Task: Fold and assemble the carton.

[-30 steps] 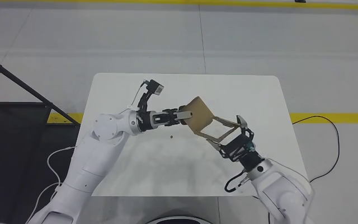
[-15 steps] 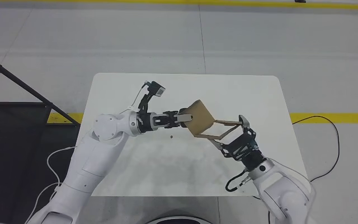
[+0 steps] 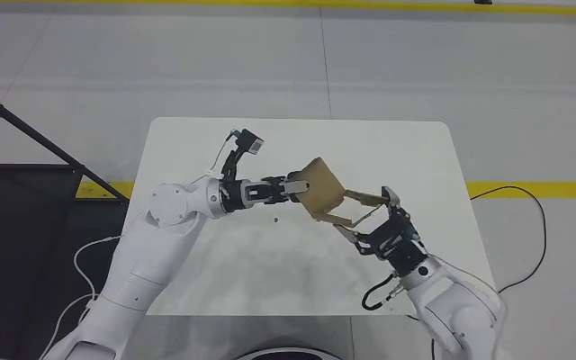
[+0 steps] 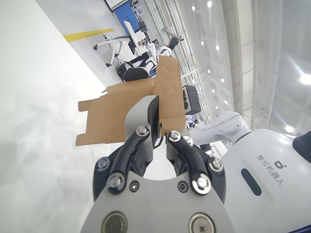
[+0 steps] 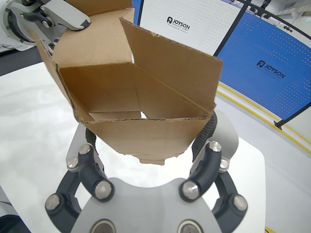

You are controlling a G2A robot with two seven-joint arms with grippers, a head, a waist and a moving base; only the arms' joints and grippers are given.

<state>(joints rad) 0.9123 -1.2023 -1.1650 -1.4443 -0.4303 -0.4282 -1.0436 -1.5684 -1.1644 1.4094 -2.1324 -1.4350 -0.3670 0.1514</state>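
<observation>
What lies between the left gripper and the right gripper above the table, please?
The half-folded carton, in the top view: the left gripper holds one end, the right gripper is open around the other.

Brown corrugated carton (image 3: pixel 322 189), half-folded, flaps splayed open; tilted, raised above the middle of the white table (image 3: pixel 270 270).

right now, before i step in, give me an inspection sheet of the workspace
surface: white table with rounded corners.
job's things: one brown carton, partly folded, flaps open, held by the left gripper.
clutter: a small dark speck on the table.
grippers: left gripper shut on a carton panel; right gripper open around the carton's other end.
cables: black cable on the floor right of the table; white cable left of it.
surroundings: grey floor, yellow line, blue and white panels.
</observation>
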